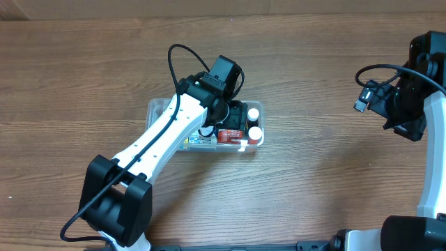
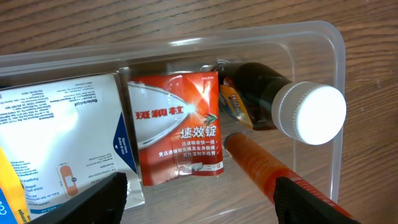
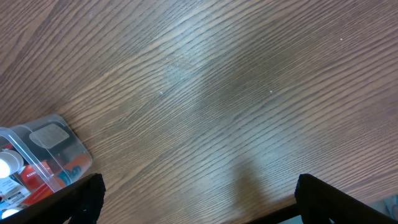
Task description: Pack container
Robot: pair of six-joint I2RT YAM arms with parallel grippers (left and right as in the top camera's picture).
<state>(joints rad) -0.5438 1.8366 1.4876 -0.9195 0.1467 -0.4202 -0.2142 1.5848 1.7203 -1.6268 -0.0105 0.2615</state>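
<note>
The clear plastic container sits mid-table, partly under my left arm. It holds a red sachet, a white plaster box, a dark bottle with a white cap and an orange tube. My left gripper is open and empty, above the container over its bare floor, between the plaster box and the orange tube. My right gripper is open and empty above bare table at the far right. The container's corner shows in the right wrist view.
A second white cap shows beside the first in the overhead view. The wooden table surrounds the container. The right arm's base stands at the right edge.
</note>
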